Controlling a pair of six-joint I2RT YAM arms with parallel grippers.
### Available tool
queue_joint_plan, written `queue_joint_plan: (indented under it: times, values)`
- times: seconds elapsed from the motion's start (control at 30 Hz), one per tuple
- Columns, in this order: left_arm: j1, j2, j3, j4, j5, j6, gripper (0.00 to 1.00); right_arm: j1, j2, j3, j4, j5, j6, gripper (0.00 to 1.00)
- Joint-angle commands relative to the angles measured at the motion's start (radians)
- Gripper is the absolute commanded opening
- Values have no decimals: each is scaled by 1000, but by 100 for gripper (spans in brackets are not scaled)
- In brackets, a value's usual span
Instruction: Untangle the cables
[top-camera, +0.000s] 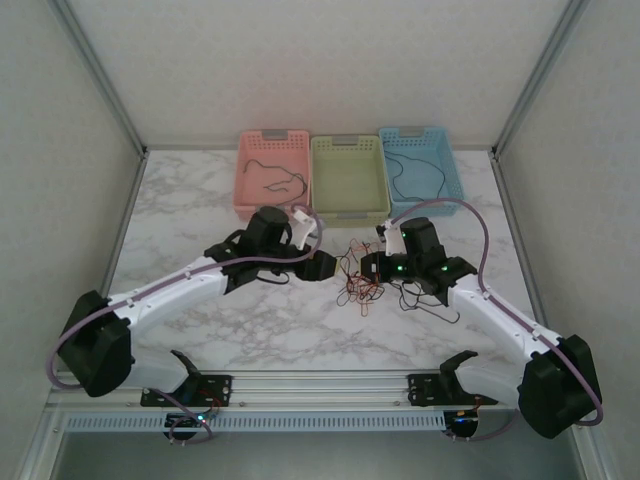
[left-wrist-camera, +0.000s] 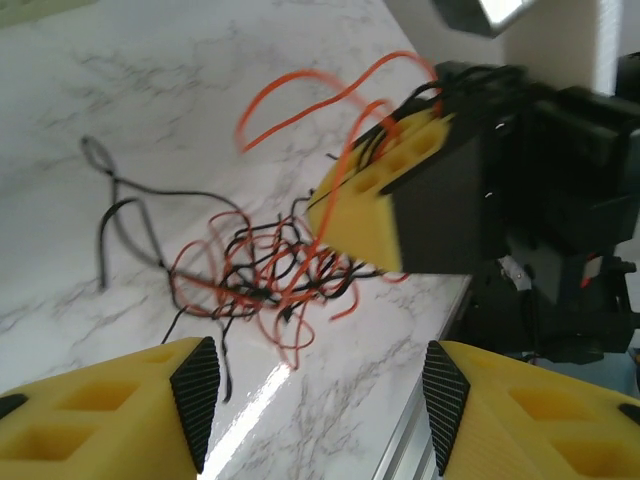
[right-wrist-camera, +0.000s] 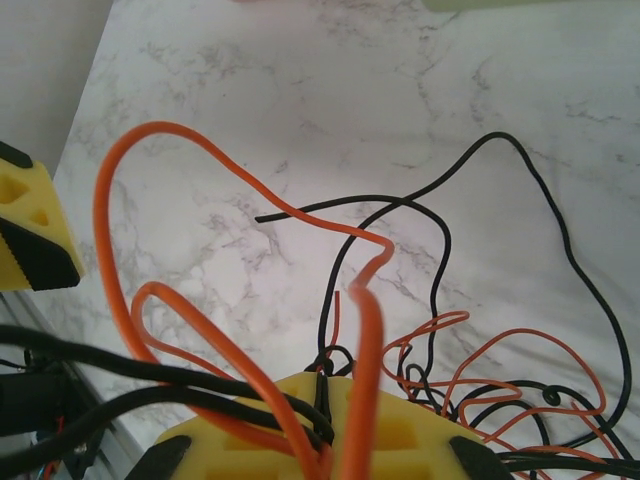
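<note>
A white marbled counter (top-camera: 300, 330) is seen from above, with two arms bolted at its 6 o'clock edge. Three baskets are lined up at 12 o'clock: a pink basket (top-camera: 243, 190), a green basket (top-camera: 347, 142) and a blue basket (top-camera: 415, 132). One dark cable (top-camera: 272, 178) is laid in the pink one and a black cable (top-camera: 415, 175) in the blue one.

The left claw (left-wrist-camera: 320, 385) is closing, its yellow fingers spread apart with nothing between them, at 9 o'clock of the tangle. The right claw (right-wrist-camera: 330, 440), at 3 o'clock of the tangle, is clenched on several strands, which are lifted in loops.

The cables (top-camera: 358, 280), thin red-orange and black wires, are knotted together near the counter's centre, between the two claws.
</note>
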Motion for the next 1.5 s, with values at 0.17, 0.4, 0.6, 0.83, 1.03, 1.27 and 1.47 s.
queue_joint_plan:
  times: [0.17, 0.4, 0.6, 0.83, 1.03, 1.27, 1.47]
  values:
    - [-54, 138, 104, 20, 62, 74, 57, 9, 4, 43, 8, -46, -18, 0]
    - [-57, 193, 131, 41, 29, 69, 49, 12, 7, 48, -11, -44, -23, 0]
    - [-58, 164, 103, 50, -24, 51, 0, 12, -8, 54, -31, -40, -29, 35]
    - [-52, 9, 86, -87, -173, 66, 0, 12, -69, 33, -12, -13, -31, 74]
    - [-48, -115, 127, -280, -251, 113, 0, 12, -83, 4, 9, -2, -37, 76]
    - [-28, -252, 182, -449, -361, 142, 0, 15, -113, -27, 17, 48, -40, 77]
    - [-12, -306, 203, -505, -402, 144, 0, 37, -137, -59, 42, 79, -21, 77]
